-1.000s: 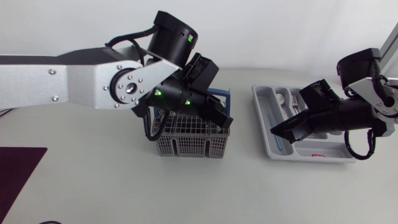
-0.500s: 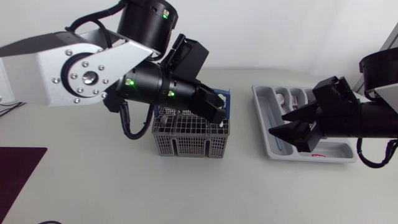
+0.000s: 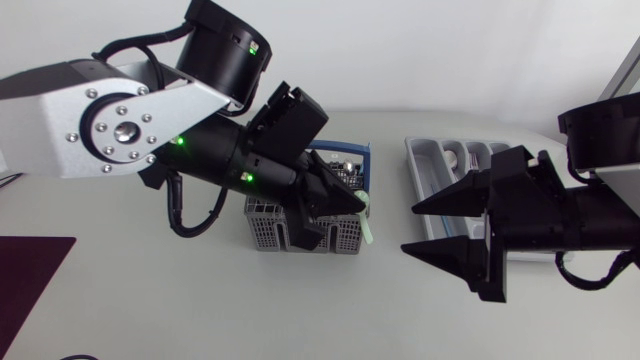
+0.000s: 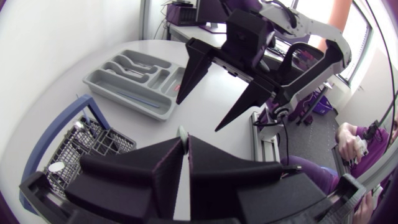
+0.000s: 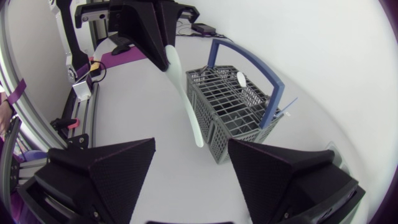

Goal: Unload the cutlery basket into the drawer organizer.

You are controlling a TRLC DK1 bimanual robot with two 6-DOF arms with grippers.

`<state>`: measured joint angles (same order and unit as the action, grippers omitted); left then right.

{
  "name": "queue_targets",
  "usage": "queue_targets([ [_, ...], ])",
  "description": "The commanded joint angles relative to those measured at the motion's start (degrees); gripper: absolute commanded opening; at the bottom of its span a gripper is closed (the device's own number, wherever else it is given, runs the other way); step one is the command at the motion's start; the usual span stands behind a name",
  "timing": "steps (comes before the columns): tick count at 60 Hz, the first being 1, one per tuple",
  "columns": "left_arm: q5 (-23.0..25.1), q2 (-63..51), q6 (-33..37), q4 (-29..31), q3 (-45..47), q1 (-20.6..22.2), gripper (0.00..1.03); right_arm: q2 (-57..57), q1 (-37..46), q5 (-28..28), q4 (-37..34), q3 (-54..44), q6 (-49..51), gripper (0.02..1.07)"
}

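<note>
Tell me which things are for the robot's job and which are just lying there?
For the job: cutlery basket, drawer organizer, pale green utensil in the left claw, open right claw.
Just lying about: dark purple mat.

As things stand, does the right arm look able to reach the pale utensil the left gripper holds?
Probably yes: the right gripper is open, facing the pale utensil, which hangs free from the left gripper with nothing between.

The basket (image 3: pixel 268 236) is matt plastic mesh; the utensil (image 5: pixel 188 99) looks smooth, perhaps plastic.
</note>
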<state>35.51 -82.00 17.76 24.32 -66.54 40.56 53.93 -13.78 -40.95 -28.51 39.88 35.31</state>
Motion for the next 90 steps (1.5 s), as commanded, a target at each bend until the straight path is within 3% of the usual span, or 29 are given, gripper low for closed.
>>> queue_targets([
  [1,2.7,-0.2,4.7,1.7,1.2,0.3,0.22,-0.8,-1.3,-1.0,-0.6,-2.2,2.8,0.86],
  [6,5.2,-0.8,6.8,3.4,1.2,0.7,0.22,-1.1,-2.0,-1.7,-0.5,-3.7,4.9,0.85],
  [18,8.0,-2.5,9.3,5.3,0.5,2.3,0.22,-1.7,-2.7,-1.9,1.4,-6.4,6.6,0.68],
  [28,8.1,-3.4,9.9,5.5,-0.1,3.3,0.22,-1.2,-4.6,-1.6,1.7,-6.1,6.5,0.64],
  [40,8.5,-4.2,10.1,5.5,-0.8,3.3,0.22,-0.6,-7.1,-0.8,1.4,-5.7,6.5,0.47],
  [51,8.6,-4.6,10.1,5.5,-0.8,4.4,0.22,-0.1,-7.7,-0.8,1.3,-5.1,6.5,0.46],
  [57,8.6,-4.6,10.1,5.6,-0.9,4.9,0.22,-0.1,-8.4,-0.8,1.1,-4.6,6.4,0.38],
  [65,8.6,-4.7,10.1,5.8,-1.1,4.9,0.22,0.0,-9.9,-0.7,0.7,-4.2,6.1,0.38],
  [77,8.6,-4.9,10.1,5.8,-1.2,5.0,0.22,0.4,-11.2,-0.5,0.2,-3.8,5.9,0.2],
  [80,8.6,-4.9,10.1,5.8,-1.3,5.0,0.22,0.4,-11.2,-0.3,0.3,-3.8,5.6,0.11],
  [90,8.6,-5.0,10.1,6.0,-1.6,5.0,0.22,0.4,-11.3,0.0,-0.3,-3.8,5.4,0.08],
])
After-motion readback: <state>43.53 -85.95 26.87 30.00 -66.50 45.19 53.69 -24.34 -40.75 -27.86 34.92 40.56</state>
